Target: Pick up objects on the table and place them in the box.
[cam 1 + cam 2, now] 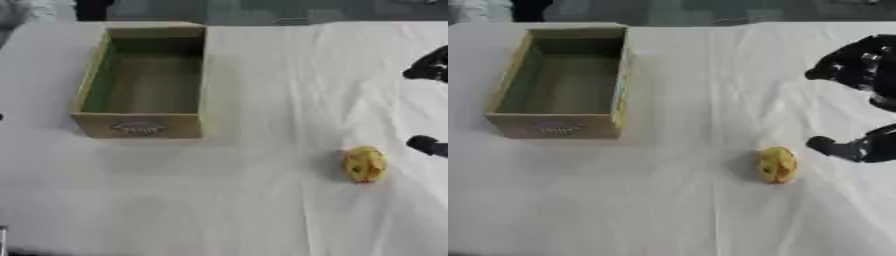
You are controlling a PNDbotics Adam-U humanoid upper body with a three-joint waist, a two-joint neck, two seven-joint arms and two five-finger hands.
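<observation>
A small yellow oval object (778, 164) with reddish marks lies on the white cloth at the right of centre. My right hand (859, 70) hovers just to its right at the view's edge, fingers spread above and thumb (833, 147) below, open and holding nothing. It stands apart from the yellow object. An open cardboard box (144, 80) with a greenish inside sits at the far left; nothing shows inside it. The left hand is not seen.
A white cloth (245, 200) covers the table, with creases running across it. Dark shapes stand beyond the table's far edge. A wide stretch of cloth lies between the box and the yellow object.
</observation>
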